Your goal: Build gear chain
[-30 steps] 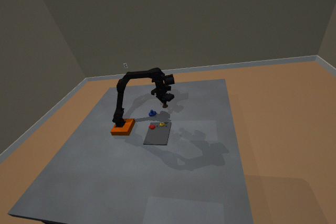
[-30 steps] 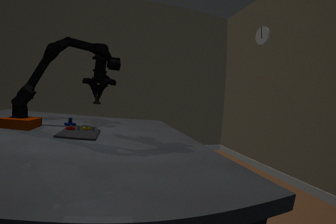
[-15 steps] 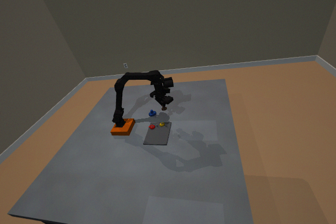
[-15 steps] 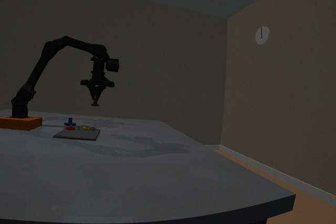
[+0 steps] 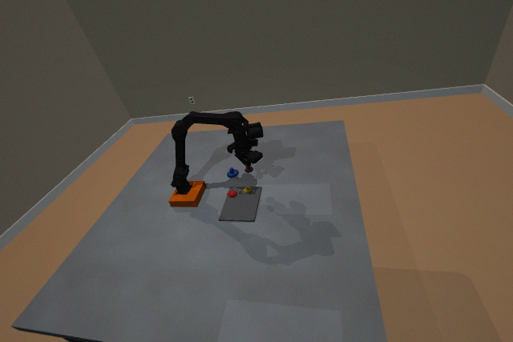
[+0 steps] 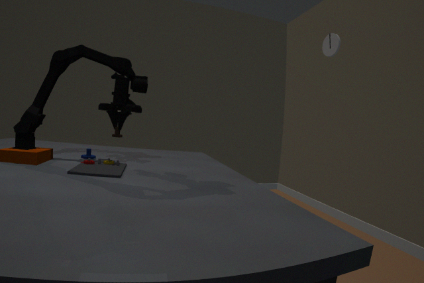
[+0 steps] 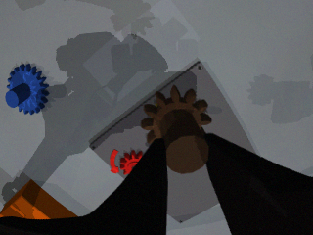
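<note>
My gripper (image 5: 248,165) (image 6: 117,128) (image 7: 183,144) is shut on the handle of a brown gear (image 5: 248,170) (image 6: 116,135) (image 7: 175,109) and holds it high in the air, above the level of the board. The grey board (image 5: 238,210) (image 6: 97,170) (image 7: 227,134) lies on the table. The red gear (image 5: 232,194) (image 6: 89,162) (image 7: 130,162) and the yellow gear (image 5: 247,190) (image 6: 108,162) sit at its back edge, with small grey pegs near them. In the wrist view the brown gear hides nearly all of the yellow gear and the pegs. A blue gear (image 5: 232,173) (image 6: 88,156) (image 7: 32,88) stands upright on the table behind the board.
The arm's orange base (image 5: 188,195) (image 6: 27,156) (image 7: 36,203) stands left of the board in the top and exterior views. The red arrow (image 7: 112,163) lies beside the red gear. Shadows of the arm fall across the table (image 5: 174,263) (image 6: 188,235) and part of the board.
</note>
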Available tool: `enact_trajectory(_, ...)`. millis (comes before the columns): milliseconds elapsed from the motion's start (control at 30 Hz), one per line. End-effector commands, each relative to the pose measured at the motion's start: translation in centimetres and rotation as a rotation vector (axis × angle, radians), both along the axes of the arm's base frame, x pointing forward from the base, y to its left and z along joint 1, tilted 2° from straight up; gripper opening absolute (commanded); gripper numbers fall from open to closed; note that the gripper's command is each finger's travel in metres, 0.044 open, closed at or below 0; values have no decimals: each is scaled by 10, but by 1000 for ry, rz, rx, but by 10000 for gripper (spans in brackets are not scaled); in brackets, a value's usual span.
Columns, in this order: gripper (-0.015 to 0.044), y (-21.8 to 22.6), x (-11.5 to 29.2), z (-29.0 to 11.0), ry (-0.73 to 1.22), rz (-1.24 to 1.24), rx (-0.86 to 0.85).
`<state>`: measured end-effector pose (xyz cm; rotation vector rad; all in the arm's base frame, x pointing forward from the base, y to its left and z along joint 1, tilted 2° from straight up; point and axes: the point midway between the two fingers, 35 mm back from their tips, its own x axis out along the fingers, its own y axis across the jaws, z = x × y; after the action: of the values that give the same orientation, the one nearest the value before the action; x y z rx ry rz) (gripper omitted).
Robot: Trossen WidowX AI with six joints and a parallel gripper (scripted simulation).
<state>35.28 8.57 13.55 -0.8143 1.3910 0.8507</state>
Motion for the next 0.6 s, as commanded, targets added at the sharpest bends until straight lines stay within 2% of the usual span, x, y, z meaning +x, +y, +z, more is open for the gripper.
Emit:
enact_trajectory(0, 0, -4, -3, -1, -7, 6, 5)
enact_trajectory(567, 0, -20, -14, -16, -7, 6, 3)
